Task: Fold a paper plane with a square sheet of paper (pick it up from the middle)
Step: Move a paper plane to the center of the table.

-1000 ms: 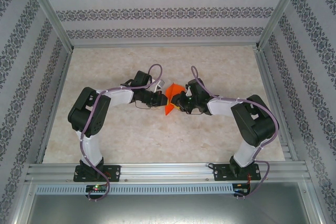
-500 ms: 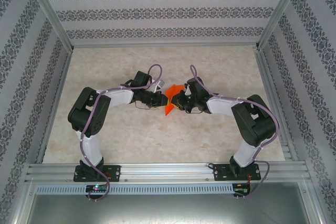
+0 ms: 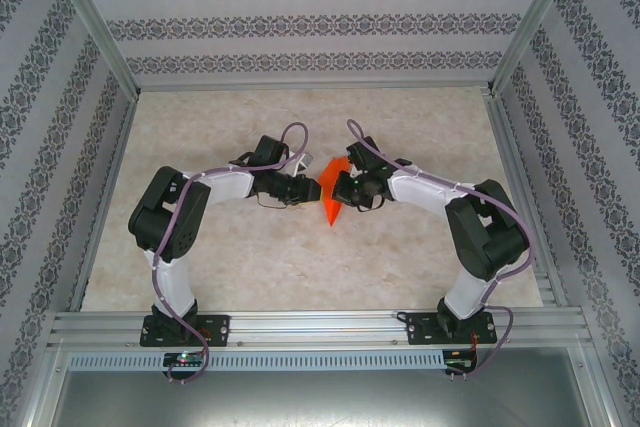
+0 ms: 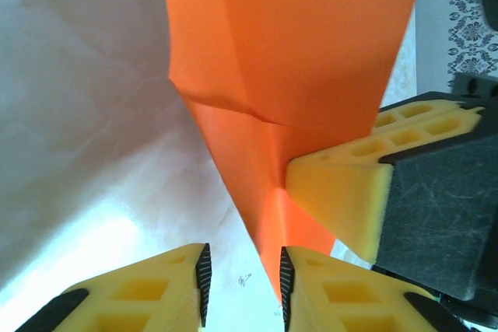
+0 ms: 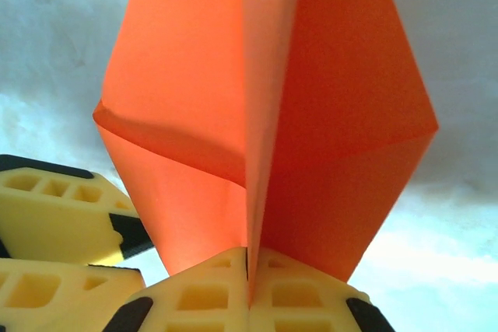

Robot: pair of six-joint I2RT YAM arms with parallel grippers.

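Several creases already run through the orange-red paper sheet [image 3: 331,205]. It hangs in the air over the middle of the table [image 3: 300,277], between my two claws, and narrows to a point at its lower end. From my right wrist I see a long centre fold standing up, with panels sloping away on both sides and one flap bent over on the left. From my left wrist I see a tapering strip with a crosswise wrinkle. I judge the job to be about midway. The sheet is no longer flat or square, but it is not yet a clean dart with level wings. The wing folds need sharpening and the wrinkled flap needs pressing flat. My right claw [image 5: 249,258] is closed tight on the centre fold, its yellow pads pressed together with the paper's edge pinched between them, and it carries the sheet alone. My left claw [image 4: 245,266] stands partly open, with a clear gap between its ribbed pads. The paper's tip hangs just beside the inner face of one pad. I cannot tell whether it touches, but nothing is clamped there.
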